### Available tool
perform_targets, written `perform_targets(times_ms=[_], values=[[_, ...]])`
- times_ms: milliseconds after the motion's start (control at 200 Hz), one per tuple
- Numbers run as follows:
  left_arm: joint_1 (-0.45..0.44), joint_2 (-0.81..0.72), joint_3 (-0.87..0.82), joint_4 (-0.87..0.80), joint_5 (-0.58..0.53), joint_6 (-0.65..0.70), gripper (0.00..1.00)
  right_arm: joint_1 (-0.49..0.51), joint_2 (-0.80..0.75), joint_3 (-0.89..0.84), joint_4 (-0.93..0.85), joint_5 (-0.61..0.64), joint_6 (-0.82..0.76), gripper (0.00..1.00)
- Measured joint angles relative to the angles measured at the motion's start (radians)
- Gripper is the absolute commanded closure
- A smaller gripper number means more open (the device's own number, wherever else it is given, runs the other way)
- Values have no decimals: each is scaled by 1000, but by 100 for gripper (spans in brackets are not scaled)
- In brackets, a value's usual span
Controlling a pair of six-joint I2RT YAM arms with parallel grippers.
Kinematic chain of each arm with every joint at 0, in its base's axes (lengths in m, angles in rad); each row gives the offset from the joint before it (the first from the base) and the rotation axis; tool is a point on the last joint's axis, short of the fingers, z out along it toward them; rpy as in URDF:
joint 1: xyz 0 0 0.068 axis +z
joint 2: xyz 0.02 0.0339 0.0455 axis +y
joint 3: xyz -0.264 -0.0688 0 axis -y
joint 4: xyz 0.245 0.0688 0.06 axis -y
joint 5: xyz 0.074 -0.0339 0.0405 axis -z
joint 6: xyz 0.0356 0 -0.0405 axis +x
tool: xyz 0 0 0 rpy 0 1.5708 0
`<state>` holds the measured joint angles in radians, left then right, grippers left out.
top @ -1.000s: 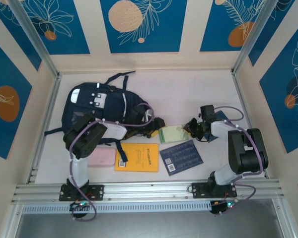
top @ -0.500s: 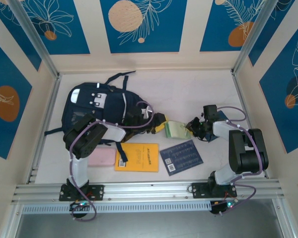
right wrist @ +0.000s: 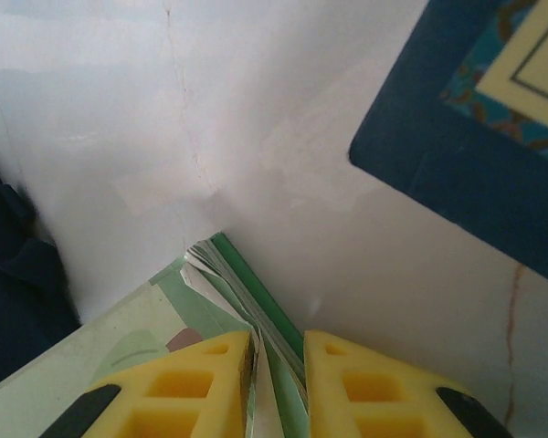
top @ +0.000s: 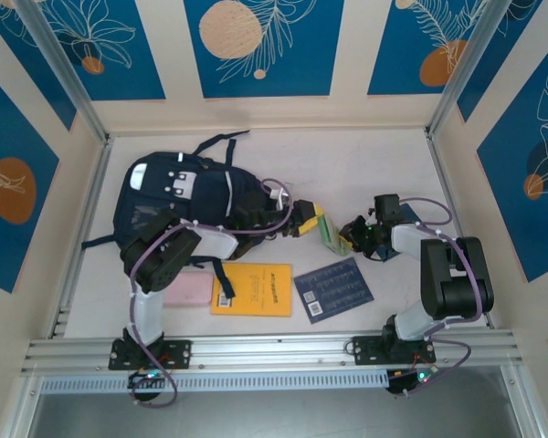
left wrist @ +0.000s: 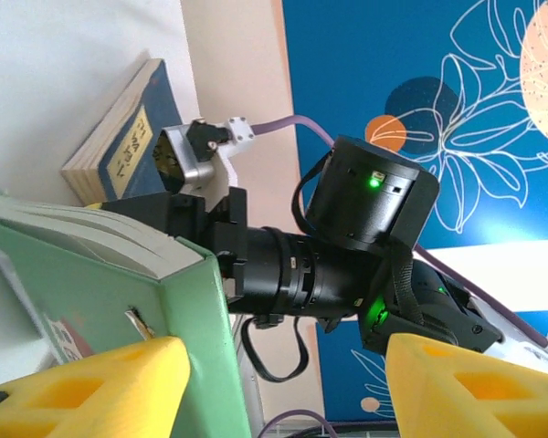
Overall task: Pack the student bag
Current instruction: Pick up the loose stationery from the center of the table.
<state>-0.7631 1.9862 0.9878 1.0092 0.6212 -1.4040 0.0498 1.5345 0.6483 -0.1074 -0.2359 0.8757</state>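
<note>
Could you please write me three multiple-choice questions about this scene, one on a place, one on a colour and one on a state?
1. Seen from above, where on the table does the student bag lie?
A. far left
B. near right
C. centre front

2. What colour is the flat book between the pink case and the dark blue booklet?
A. red
B. white
C. orange-yellow

3. How is the right gripper?
A. open over bare table
B. shut on the green book
C. shut on the pink case

Answers:
1 A: the top view shows the bag in the table's far left part.
2 C: its cover is orange-yellow.
3 B: the right wrist view shows both yellow fingers pressed on the green book's edge.
</note>
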Motion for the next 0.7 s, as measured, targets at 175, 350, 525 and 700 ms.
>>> perform_targets(times_ms=[175,350,525,700], values=[[-56,58,12,-57,6,0,38,27,1,-19,5,-79,16,77],[-58,45,20,-99,7,31,37,25,1,-22,10,-95,19,78],[-57,-16,23,-275,-2,146,26,25,1,-23,11,-111,19,78],[-45,-42,23,-444,-20,230,16,25,1,-23,10,-113,18,78]])
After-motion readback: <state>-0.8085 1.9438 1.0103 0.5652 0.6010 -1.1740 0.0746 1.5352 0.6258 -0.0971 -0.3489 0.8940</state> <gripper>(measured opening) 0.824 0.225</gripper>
